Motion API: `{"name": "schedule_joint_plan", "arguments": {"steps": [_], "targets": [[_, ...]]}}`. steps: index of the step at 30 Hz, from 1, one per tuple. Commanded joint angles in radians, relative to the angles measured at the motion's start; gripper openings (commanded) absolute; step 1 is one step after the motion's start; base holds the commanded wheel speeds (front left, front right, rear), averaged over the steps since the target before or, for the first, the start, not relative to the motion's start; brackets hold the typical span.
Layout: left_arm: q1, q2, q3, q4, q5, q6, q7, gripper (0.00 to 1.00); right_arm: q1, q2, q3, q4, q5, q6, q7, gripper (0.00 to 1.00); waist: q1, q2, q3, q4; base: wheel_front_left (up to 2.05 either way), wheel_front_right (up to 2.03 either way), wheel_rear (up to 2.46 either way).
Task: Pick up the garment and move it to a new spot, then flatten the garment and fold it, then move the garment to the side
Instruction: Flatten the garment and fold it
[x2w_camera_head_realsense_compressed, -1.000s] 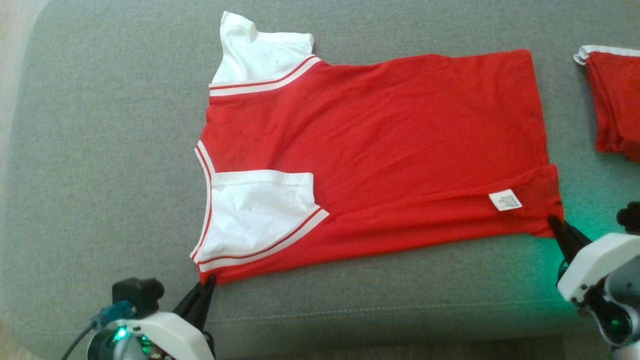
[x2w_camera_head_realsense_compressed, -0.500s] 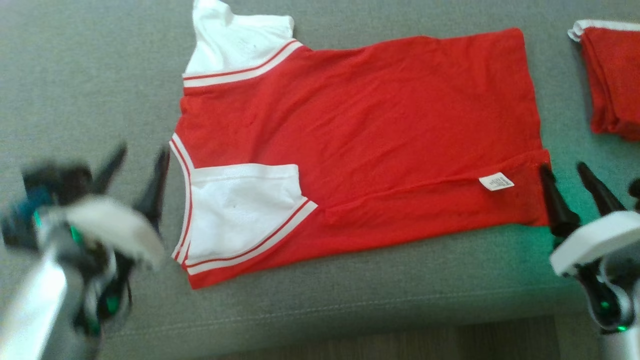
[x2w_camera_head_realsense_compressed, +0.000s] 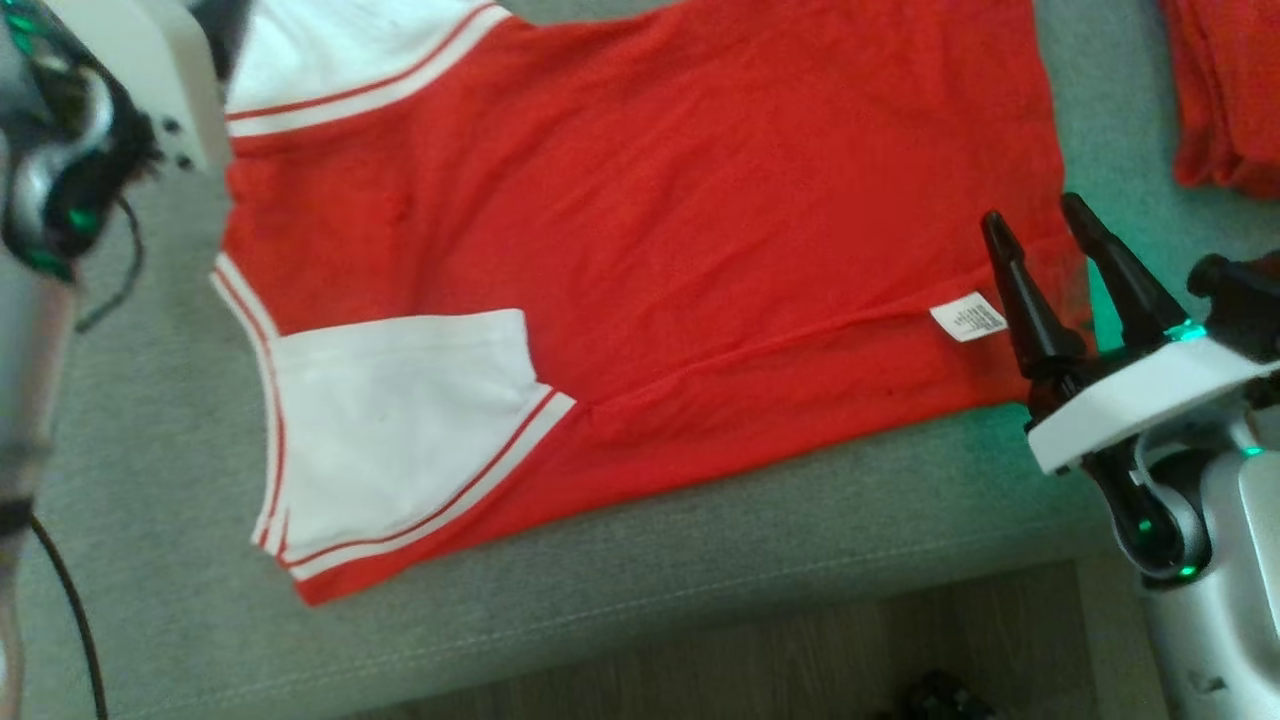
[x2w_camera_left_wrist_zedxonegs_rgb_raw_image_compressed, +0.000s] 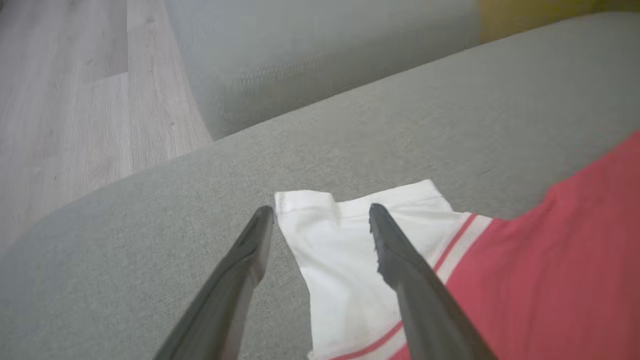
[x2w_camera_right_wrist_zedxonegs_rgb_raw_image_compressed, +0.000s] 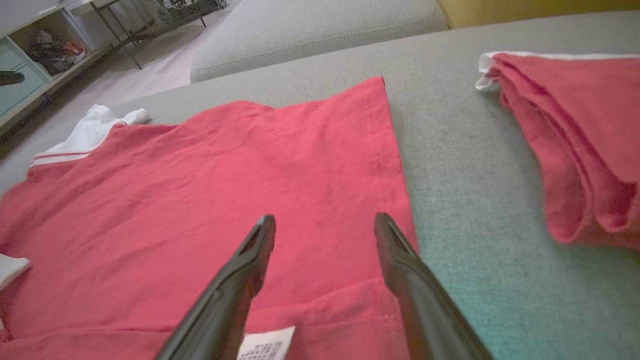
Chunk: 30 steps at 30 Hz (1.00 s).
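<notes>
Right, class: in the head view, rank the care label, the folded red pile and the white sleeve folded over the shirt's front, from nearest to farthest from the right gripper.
Measured from the right gripper:
1. Care label, just below and left of it.
2. Folded red pile, towards the upper right corner.
3. White sleeve, far across at the lower left.

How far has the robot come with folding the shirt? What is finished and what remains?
Done: the red T-shirt lies flat on the grey cushion, its near edge folded over with the care label showing. In hand: nothing gripped; the open left gripper hovers at the far sleeve, the open right gripper over the hem. Left: likely the far fold, further folds, and moving it aside.
</notes>
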Motion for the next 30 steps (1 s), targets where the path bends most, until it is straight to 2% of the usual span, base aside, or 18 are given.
{"name": "schedule_joint_plan", "arguments": {"steps": [1, 7, 13, 16, 21, 30], "targets": [[-0.07, 0.06, 0.028, 0.02, 0.023, -0.009, 0.015, 1.0, -0.01, -0.022, 0.028, -0.021, 0.013, 0.0, -0.017, 1.0, -0.0001, 0.0, 0.045, -0.041, 0.0, 0.0, 0.0], [-0.188, 0.073, -0.005, 0.203, 0.065, -0.024, 0.028, 1.0, -0.034, -0.034, 0.064, 0.016, 0.04, 0.0, -0.052, 1.0, -0.0001, 0.0, 0.088, -0.082, 0.0, 0.0, 0.0], [-0.242, 0.085, -0.015, 0.331, 0.082, -0.029, 0.006, 1.0, -0.056, -0.038, 0.093, 0.049, 0.054, 0.0, -0.073, 1.0, -0.0001, 0.0, 0.104, -0.116, 0.0, 0.0, 0.0], [-0.257, 0.088, -0.003, 0.383, 0.079, -0.01, -0.005, 1.0, -0.065, -0.04, 0.101, 0.06, 0.058, 0.0, -0.083, 1.0, -0.0001, 0.0, 0.107, -0.125, 0.0, 0.0, 0.0], [-0.272, 0.088, -0.002, 0.451, 0.081, 0.013, -0.007, 1.0, -0.073, -0.039, 0.111, 0.074, 0.056, 0.0, -0.096, 1.0, -0.0001, 0.0, 0.104, -0.134, 0.0, 0.0, 0.0], [-0.3, 0.088, -0.026, 0.499, 0.062, -0.025, 0.023, 1.0, -0.089, -0.046, 0.12, 0.077, 0.056, 0.0, -0.101, 1.0, -0.0001, 0.0, 0.119, -0.143, 0.0, 0.0, 0.0]]}}
